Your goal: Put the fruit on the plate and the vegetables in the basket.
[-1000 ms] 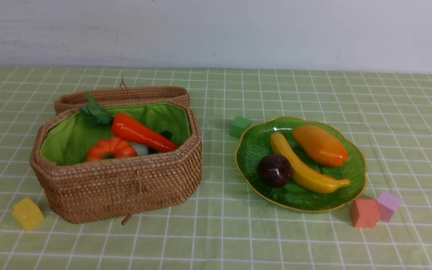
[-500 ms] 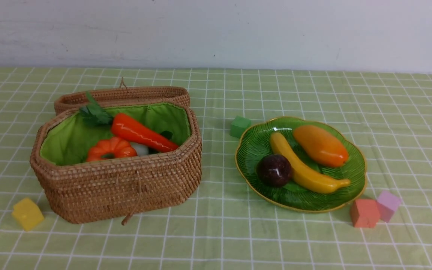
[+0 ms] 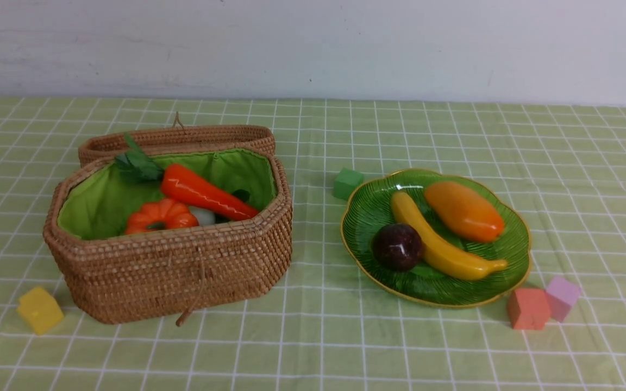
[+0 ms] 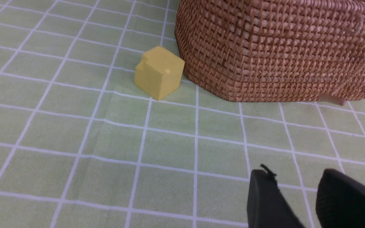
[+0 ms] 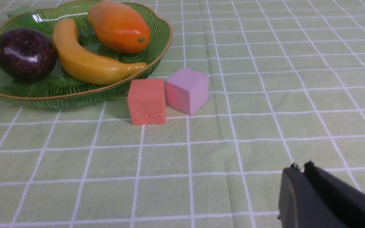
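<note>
**Sorting looks done, both arms parked low**

Nothing on the table has shifted since a second ago; basket, plate and blocks all sit where they were.

Left gripper [image 4: 291, 202]: fingers spread with a clear gap, nothing between them, low over the cloth. Ahead of it sits the basket [image 4: 274, 53], with a yellow block [image 4: 158, 72] just beside its wall.

Right gripper [image 5: 301, 193]: fingers pressed together, empty. Ahead of it lies the plate [image 5: 74, 95], with an orange block [image 5: 146, 101] and a pink block [image 5: 187, 90] touching each other between gripper and rim.

Front view: carrot [image 3: 204, 191], pumpkin [image 3: 161, 216] and a sliver of white radish [image 3: 203, 215] are in the basket. No cucumber visible; can't tell if it's buried under them. Banana [image 3: 443, 247], mango [image 3: 464, 210] and purple fruit [image 3: 398, 246] are on the plate. A green block [image 3: 348, 183] sits just beside the far rim.

Risks, my read:
- Any right-arm move toward the plate hits the blocks first and shoves them into the rim.
- The carrot leans up on the pile, leaves at the rim, so bumping the basket could tip it out.
- The banana tip sits near the plate edge, so a knock could roll it off.
</note>
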`<state>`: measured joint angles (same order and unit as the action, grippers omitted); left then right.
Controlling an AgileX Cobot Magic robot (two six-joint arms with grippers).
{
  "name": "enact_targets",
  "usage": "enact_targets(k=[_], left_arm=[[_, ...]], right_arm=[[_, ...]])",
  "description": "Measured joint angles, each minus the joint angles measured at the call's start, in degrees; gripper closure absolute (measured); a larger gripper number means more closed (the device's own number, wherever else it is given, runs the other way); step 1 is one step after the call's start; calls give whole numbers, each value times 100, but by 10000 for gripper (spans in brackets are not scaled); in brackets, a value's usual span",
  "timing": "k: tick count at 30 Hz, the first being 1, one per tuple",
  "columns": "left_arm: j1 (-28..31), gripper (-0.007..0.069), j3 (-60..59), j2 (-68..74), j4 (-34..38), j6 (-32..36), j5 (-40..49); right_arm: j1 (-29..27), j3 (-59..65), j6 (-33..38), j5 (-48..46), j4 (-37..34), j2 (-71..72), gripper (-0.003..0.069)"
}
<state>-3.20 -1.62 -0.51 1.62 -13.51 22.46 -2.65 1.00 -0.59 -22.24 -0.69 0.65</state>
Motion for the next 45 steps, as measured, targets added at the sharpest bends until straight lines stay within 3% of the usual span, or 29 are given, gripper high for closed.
enact_targets(k=[45], left_arm=[[0,386,0,0,0,0,0]], right_arm=[[0,0,0,0,-11,0,558]])
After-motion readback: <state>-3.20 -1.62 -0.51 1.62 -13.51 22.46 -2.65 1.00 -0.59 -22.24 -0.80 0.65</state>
